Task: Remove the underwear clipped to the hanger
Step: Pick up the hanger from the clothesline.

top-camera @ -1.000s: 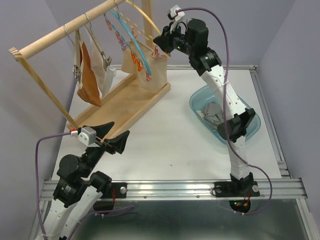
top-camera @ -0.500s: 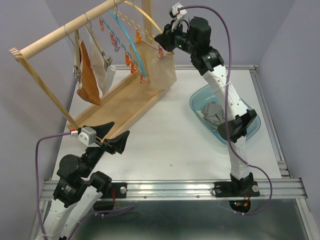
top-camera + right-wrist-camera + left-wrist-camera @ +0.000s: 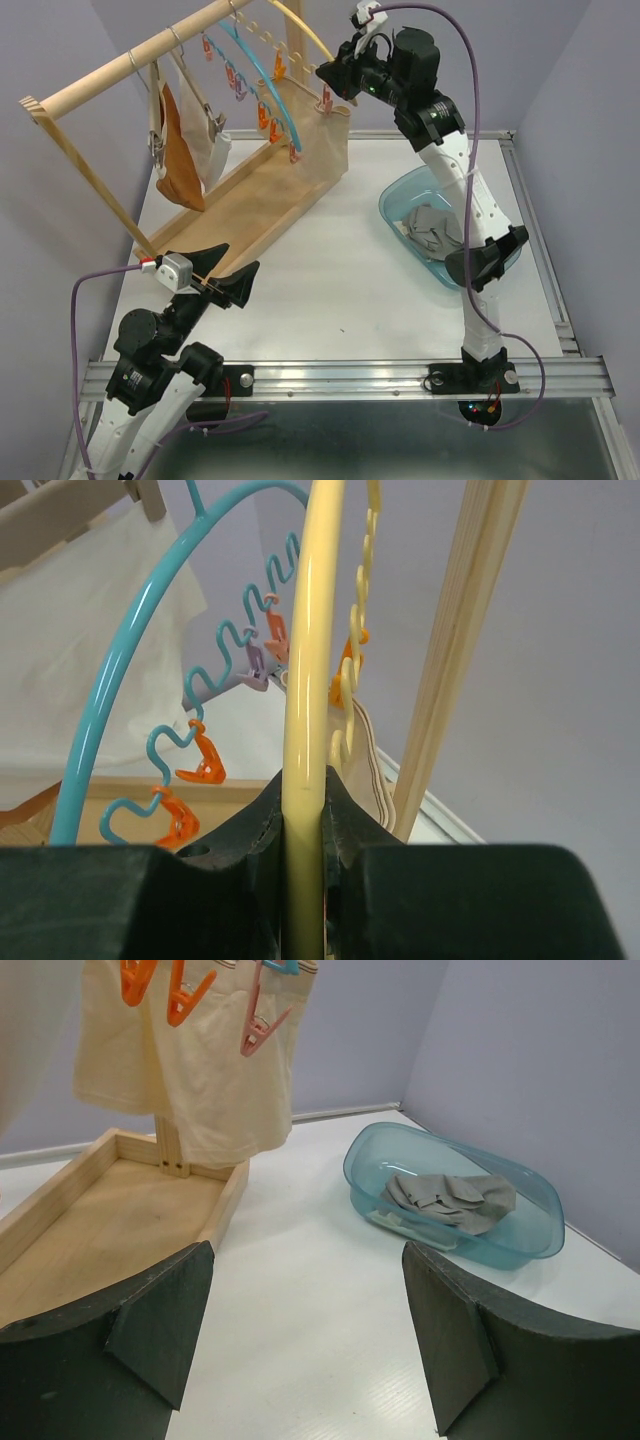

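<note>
Right fingers grip the yellow hanger above the desk's far edge, with beige underwear hanging clipped just below. Left fingers are spread wide near the near-left corner, with open desk between.

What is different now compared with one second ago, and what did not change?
The right gripper, shut on the yellow hanger, moved up and to the right in the top view. The beige underwear below it still hangs spread out. The left gripper stayed open and in place. The grey underwear in the blue tub and the rust-orange pair did not move.
</note>
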